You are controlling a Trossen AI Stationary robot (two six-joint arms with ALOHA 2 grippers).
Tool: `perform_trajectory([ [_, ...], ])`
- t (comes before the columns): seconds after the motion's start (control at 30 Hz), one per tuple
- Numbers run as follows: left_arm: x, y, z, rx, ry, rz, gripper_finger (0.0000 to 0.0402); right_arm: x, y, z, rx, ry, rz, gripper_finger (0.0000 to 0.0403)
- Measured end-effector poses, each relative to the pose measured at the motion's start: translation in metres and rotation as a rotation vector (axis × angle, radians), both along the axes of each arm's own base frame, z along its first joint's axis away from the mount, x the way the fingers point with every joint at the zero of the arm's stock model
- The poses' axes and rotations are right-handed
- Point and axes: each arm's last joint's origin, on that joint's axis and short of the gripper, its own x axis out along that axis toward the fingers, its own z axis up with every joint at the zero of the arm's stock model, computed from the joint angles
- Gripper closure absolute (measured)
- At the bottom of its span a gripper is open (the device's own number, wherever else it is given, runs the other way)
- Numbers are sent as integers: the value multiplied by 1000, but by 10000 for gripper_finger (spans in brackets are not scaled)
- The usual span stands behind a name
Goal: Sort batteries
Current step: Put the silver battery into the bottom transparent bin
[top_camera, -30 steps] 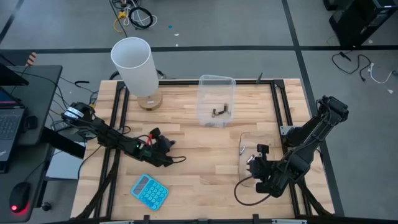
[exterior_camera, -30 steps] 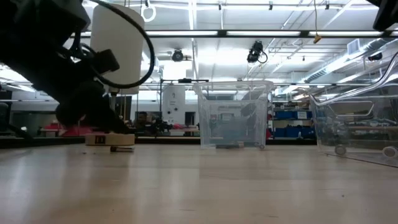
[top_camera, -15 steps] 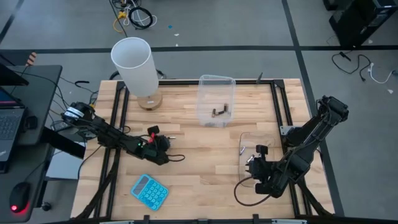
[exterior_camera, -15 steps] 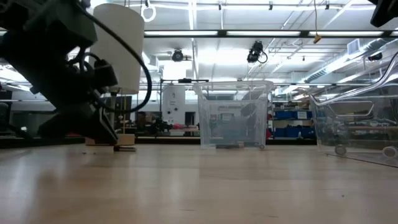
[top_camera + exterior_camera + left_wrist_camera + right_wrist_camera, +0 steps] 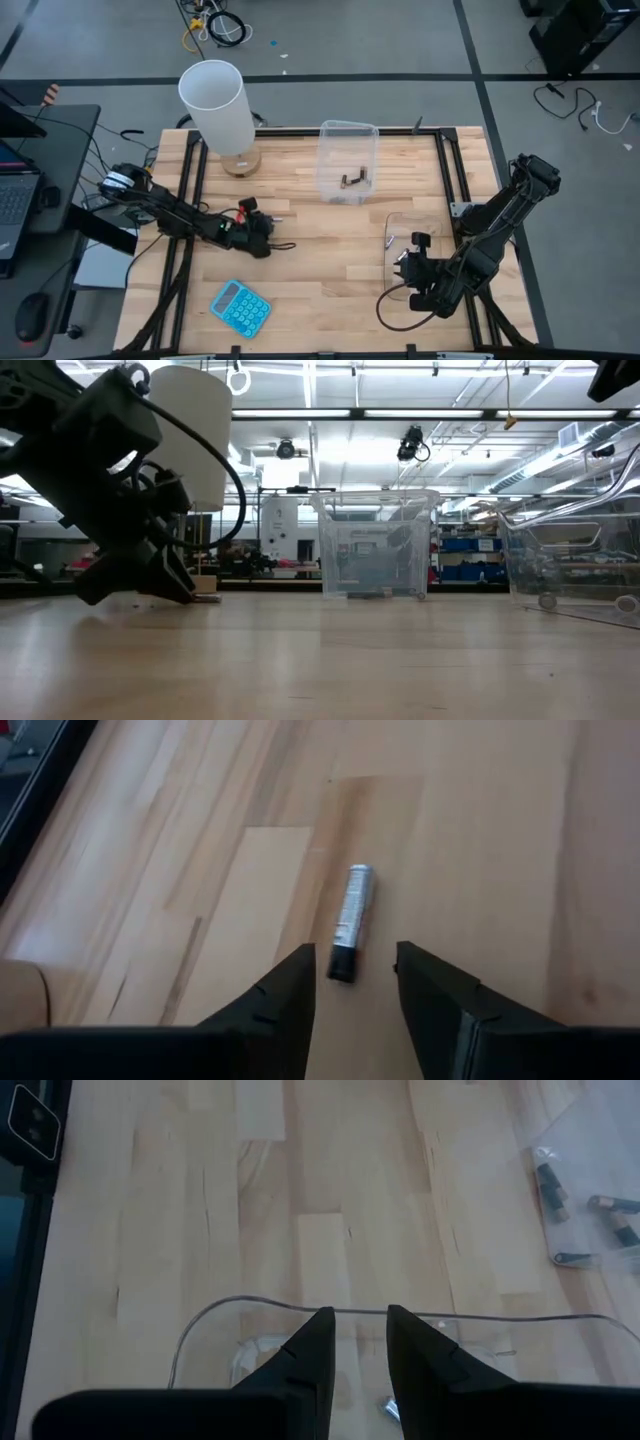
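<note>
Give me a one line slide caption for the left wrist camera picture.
Left pincer open just above the wooden table, its fingers either side of one end of a lone silver battery.

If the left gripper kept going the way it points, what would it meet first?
Most likely the battery lying on the table just ahead of the left gripper, in line with the gap between its open fingers. Depth is hard to judge.

Dark jointed arms, black looping cables
</note>
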Motion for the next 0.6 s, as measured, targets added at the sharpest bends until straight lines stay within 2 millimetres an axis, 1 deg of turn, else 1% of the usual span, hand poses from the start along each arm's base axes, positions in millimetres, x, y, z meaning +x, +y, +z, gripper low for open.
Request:
perform_trajectory([
  [0.23,-5,9,-8,-40,-40,-23,261,0,0,0,-4,-6,-3,323],
  [0.43,-9,11,-12,-89,-62,8,262,0,0,0,-2,-8,-3,323],
  [0.5,-11,11,-13,-100,-66,3,267,0,0,0,-2,-8,-3,323],
  [0.6,-11,11,-14,-116,-71,-6,288,0,0,0,-2,-8,-3,323],
])
